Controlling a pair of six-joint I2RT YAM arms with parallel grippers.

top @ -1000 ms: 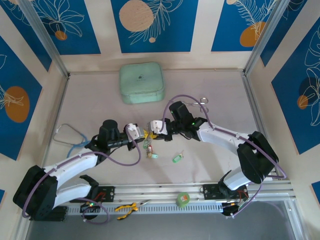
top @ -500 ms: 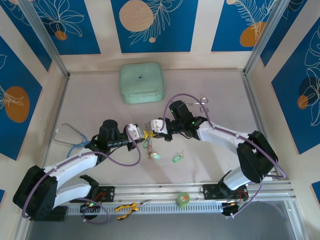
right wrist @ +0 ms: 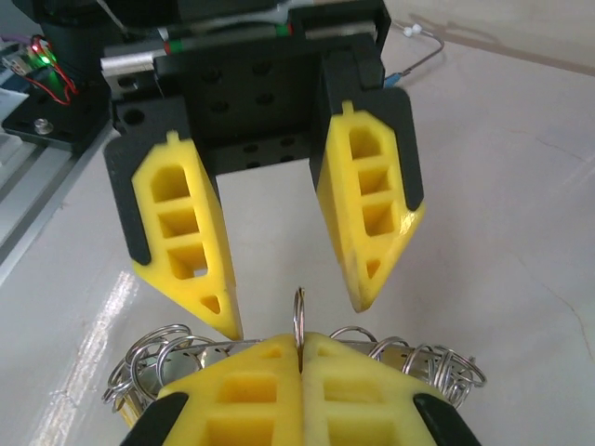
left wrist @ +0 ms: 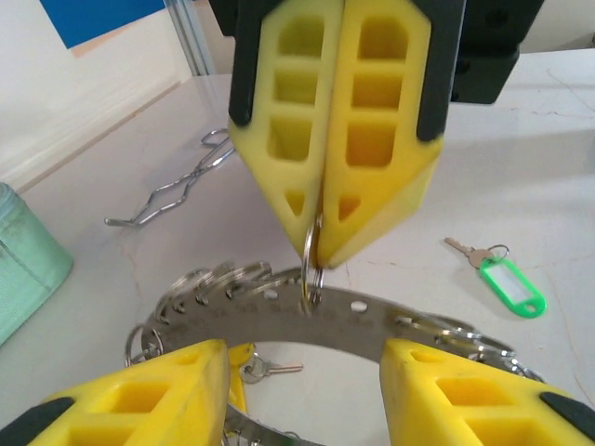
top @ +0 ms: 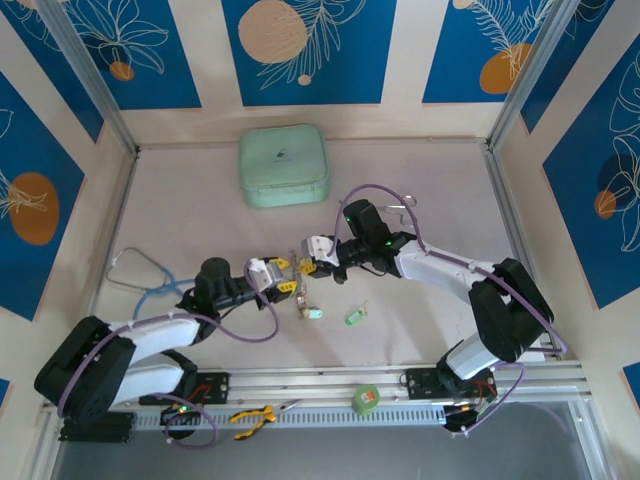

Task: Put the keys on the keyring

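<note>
I have the right gripper [left wrist: 318, 246] pinched tight on a small wire split ring [left wrist: 312, 269]. Its yellow ribbed pads are pressed flat together with the loop standing on edge between their tips. That loop passes through one hole of the large flat silvery metal keyring [left wrist: 344, 321], which curves in a broad arc beneath it, its outer edge crowded with more little wire loops.

The left gripper [top: 282, 277] faces the right one nose to nose, jaws apart and gripping nothing. From its own wrist camera one yellow pad sits to each side below the arc, and I see no contact. Whether the keyring's lower edge touches the table I cannot tell from these angles.

In the overhead view the keyring hangs between the two grippers, near the middle of the pale tabletop [top: 440, 330]. One key lies loose on the table just to the near side of it: a small silvery key with a bright green plastic tag [left wrist: 507, 283]; another with a paler green tag [top: 312, 313] hangs from the keyring.

Farther off:
- The silvery scissor-like forceps [left wrist: 177, 190] lie beyond the right arm.
- A mint-green zipped case [top: 284, 165] sits toward the back wall.
- A blue-tubed stethoscope [top: 140, 275] lies at the left edge.
</note>
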